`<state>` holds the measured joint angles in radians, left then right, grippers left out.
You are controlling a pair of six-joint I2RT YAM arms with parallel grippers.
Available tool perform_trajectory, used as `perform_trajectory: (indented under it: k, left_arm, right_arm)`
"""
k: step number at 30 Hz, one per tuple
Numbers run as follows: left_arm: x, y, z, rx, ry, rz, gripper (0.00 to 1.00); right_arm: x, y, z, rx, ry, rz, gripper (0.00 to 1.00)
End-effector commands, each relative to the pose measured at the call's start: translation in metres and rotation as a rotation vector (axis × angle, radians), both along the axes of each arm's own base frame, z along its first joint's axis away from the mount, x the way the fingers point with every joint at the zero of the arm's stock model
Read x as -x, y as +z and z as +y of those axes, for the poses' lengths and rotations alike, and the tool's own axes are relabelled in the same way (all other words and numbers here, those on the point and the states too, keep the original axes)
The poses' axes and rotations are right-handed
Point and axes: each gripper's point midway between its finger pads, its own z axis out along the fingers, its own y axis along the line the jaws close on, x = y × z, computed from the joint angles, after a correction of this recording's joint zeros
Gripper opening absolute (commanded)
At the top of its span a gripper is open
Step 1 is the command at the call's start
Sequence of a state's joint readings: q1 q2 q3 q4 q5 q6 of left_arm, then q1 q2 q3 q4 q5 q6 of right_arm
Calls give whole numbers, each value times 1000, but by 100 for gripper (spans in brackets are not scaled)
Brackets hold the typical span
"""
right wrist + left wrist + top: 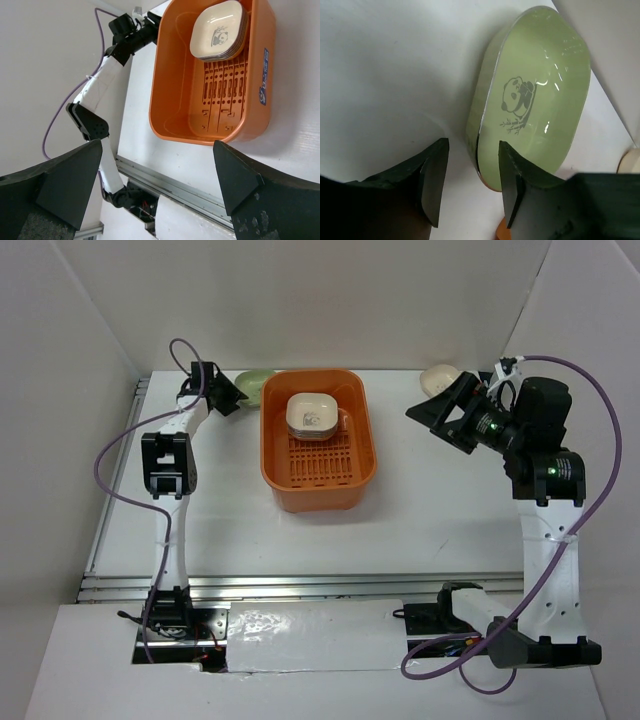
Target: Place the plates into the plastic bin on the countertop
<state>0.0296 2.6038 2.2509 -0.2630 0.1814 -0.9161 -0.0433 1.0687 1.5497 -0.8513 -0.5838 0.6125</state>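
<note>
The orange plastic bin (345, 475) stands mid-table and holds a stack of plates (311, 414) with a cream one on top, at its far end; both also show in the right wrist view, the bin (175, 95) and the stack (218, 31). A green plate (254, 381) lies on the white countertop (440, 510) just left of the bin's far corner. My left gripper (226, 396) is open, its jaws straddling the green plate's (535, 85) near rim, one finger inside (512, 192) and one outside. A cream plate (439, 377) lies at the back right. My right gripper (447, 415) is open and empty, raised near it.
White walls close in the table at the back and both sides. A metal rail (300, 586) runs along the front edge. The bin's orange rim (502, 233) shows right beside my left fingers. The left arm (100, 90) shows in the right wrist view.
</note>
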Motion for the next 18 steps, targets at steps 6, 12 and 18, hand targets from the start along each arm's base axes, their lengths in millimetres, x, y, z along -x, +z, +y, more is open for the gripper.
perform_trajectory:
  k: [6,12,18]
  left_arm:
    - [16,-9,26,-90,106,106,0]
    - [97,160,105,-294,516,3,0]
    - [152,305,70,-419,369,-245,0]
  right_arm:
    - [11,26,2,-7,24,-62,100]
    - [13,26,1,-9,14,-75,100]
    - [1,13,-2,-27,-12,-61,100]
